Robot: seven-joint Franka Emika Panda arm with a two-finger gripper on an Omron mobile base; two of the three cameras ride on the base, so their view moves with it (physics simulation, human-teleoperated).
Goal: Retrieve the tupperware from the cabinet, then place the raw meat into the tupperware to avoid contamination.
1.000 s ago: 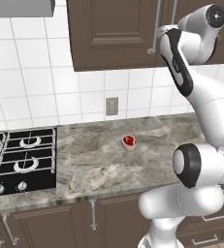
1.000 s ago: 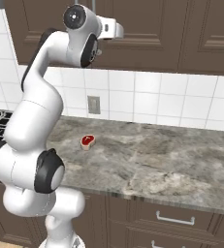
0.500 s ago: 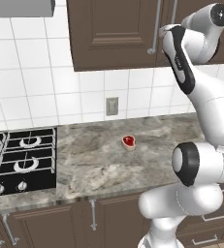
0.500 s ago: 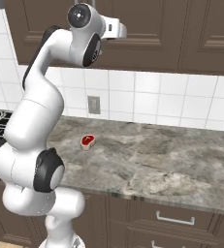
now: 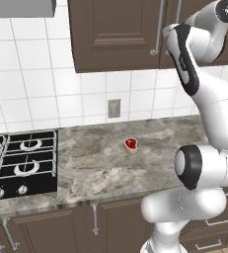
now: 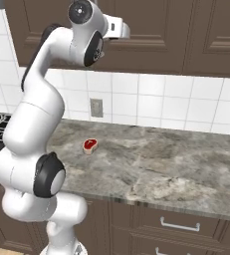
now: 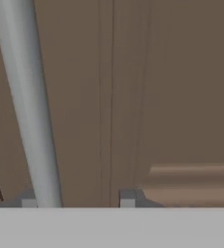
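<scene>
The raw meat (image 5: 131,145), a small red piece with a pale rim, lies on the counter (image 5: 100,170) and also shows in the right base view (image 6: 90,145). My arm reaches up to the dark brown wall cabinet (image 5: 115,34) (image 6: 156,30), whose doors are closed. In the hand view my gripper (image 7: 78,199) is open right in front of the door. The silver bar handle (image 7: 28,97) runs between its fingertips, close to the left one and not clamped. That handle (image 5: 158,24) hangs beside my hand. The tupperware is hidden.
A black gas stove (image 5: 21,163) is set into the counter at the left, under a grey hood (image 5: 21,7). An outlet (image 5: 114,108) sits in the white tiled wall. Lower drawers (image 6: 181,226) run below the counter edge.
The arm has risen a little and the hand has edged closer along the cabinet door. The raw meat has not moved.
</scene>
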